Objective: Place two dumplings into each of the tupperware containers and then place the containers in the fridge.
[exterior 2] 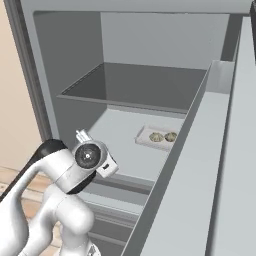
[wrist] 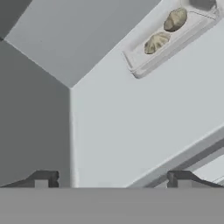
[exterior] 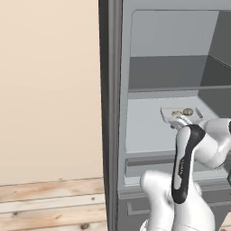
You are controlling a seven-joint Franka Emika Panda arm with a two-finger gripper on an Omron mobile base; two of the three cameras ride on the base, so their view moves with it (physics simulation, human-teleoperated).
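Whitish tub (wrist: 175, 39) with two dumplings (wrist: 156, 42) sits on my fridge (exterior 2: 150, 80) shelf; my gripper (wrist: 113, 178) is spread wide, empty, well apart from it.

**Fridge shelf, lower tier**

Pale grey-white shelf (exterior 2: 120, 145) inside the open fridge (exterior: 113, 113), centre of the right base view. One whitish translucent tupperware container (exterior 2: 156, 136) lies flat on it, towards its right side; two tan speckled dumplings (wrist: 165, 31) sit inside.

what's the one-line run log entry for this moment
stage: container stowed | whitish container with two dumplings on fridge shelf | end effector open, empty, apart from container | fridge door open
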